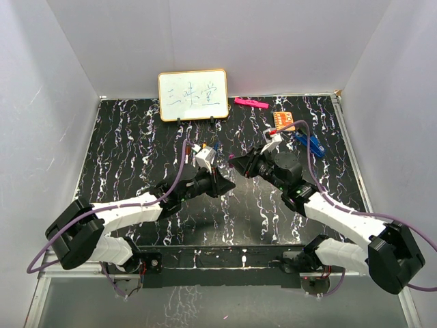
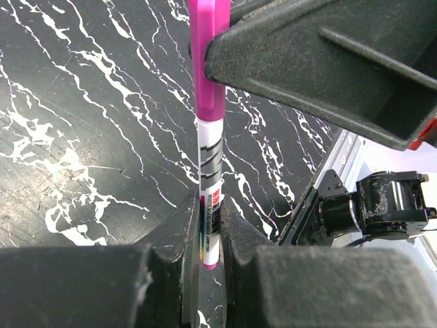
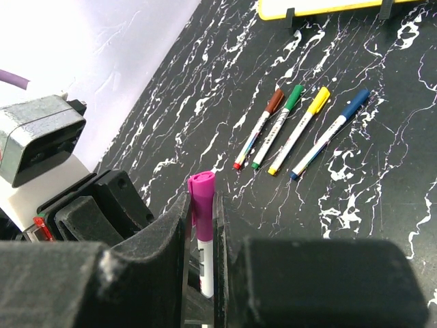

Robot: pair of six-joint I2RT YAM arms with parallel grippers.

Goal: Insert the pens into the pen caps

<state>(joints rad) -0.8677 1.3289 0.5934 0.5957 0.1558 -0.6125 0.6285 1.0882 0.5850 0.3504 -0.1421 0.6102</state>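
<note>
White-shelled arms [image 1: 130,213], black joint housings [image 1: 68,239], thin purple cables [image 1: 176,183], matte black left claw [image 2: 207,219] and right claw [image 3: 201,205].

The left arm [image 1: 123,215] and right arm [image 1: 341,219] stretch forward and angle inward until their wrists nearly meet. The left end effector [image 2: 208,229] is clamped tight on the barrel of the purple pen [image 2: 208,171]. Facing it, the right end effector [image 3: 201,205] is clamped on the purple cap [image 3: 202,184].

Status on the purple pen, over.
Left gripper shut on purple pen. Right gripper shut on purple cap, cap over pen's end. Four other pens capped, on the table. Nothing in the way.
</note>
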